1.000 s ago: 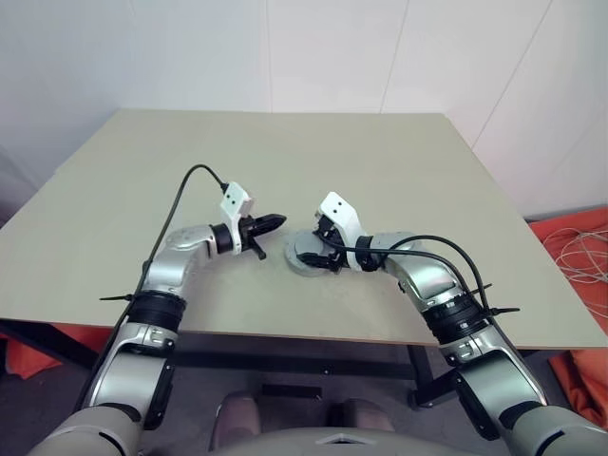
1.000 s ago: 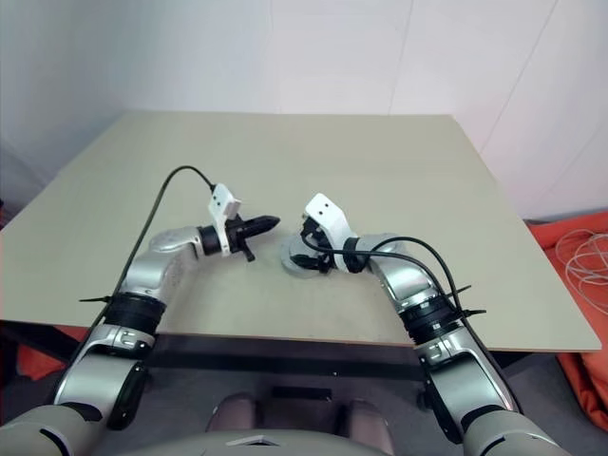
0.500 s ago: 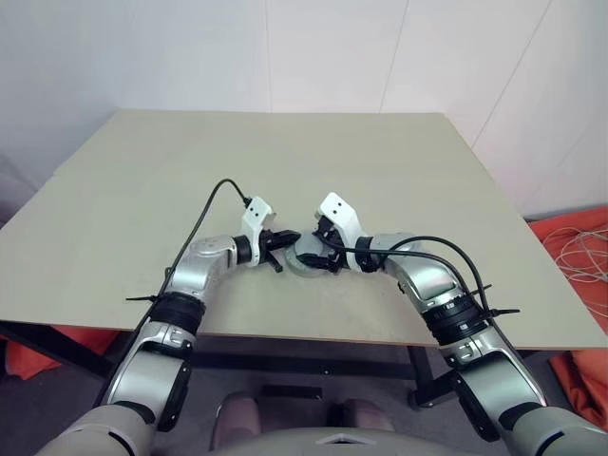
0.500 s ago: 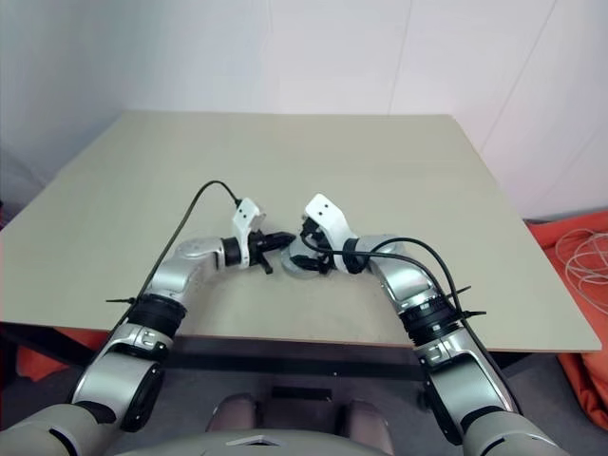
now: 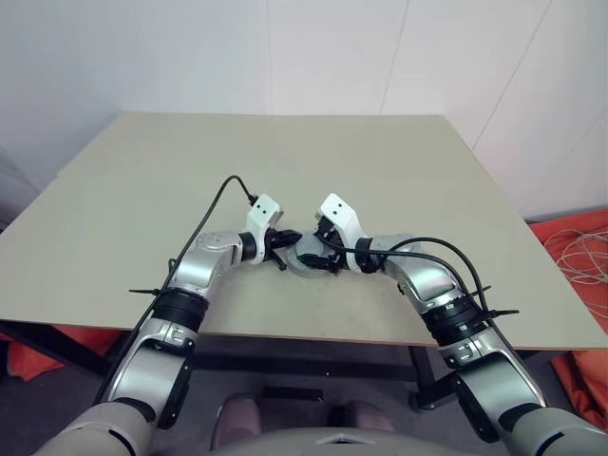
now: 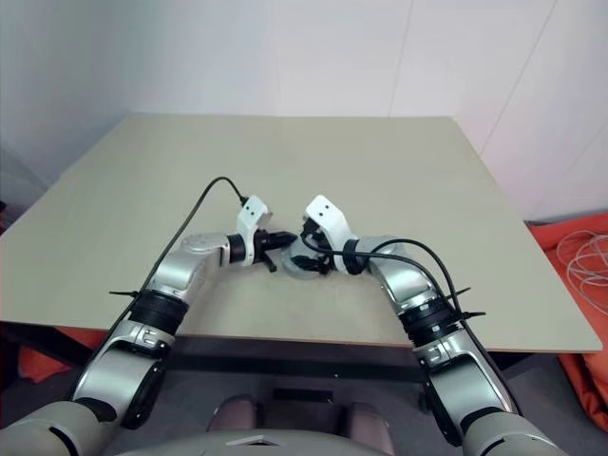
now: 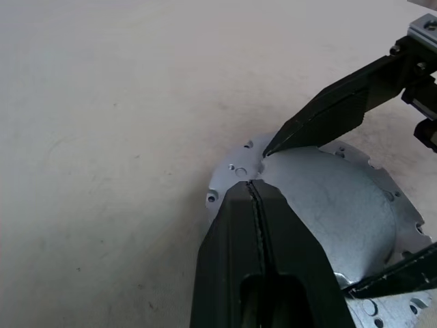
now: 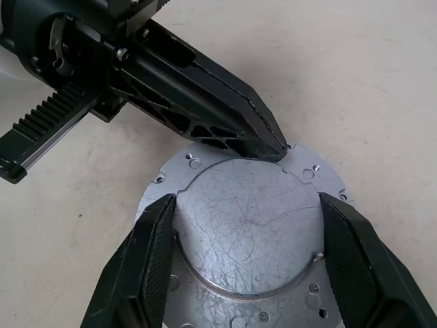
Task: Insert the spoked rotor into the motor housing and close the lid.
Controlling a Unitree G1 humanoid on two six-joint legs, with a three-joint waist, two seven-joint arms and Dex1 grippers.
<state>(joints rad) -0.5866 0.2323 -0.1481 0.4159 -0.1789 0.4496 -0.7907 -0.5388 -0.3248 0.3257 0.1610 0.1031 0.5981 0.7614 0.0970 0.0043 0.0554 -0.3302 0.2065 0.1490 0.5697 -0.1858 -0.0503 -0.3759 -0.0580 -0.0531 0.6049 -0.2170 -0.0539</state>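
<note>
2 grippers at closed lid (image 8: pixel 249 232) on table (image 5: pixel 399 171). Right gripper (image 8: pixel 247 266) spread, straddling lid; left gripper (image 7: pixel 254 188) shut, tip at rim.

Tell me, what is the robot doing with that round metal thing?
The robot is working with both arms on a round grey metal lid lying flat on the table. The right claw has its fingers spread on either side of the raised middle of the lid. The left claw is shut, and its pointed tip rests at the lid's edge, as if pressing it down. The lid looks closed, so whatever is under it cannot be seen.
</note>
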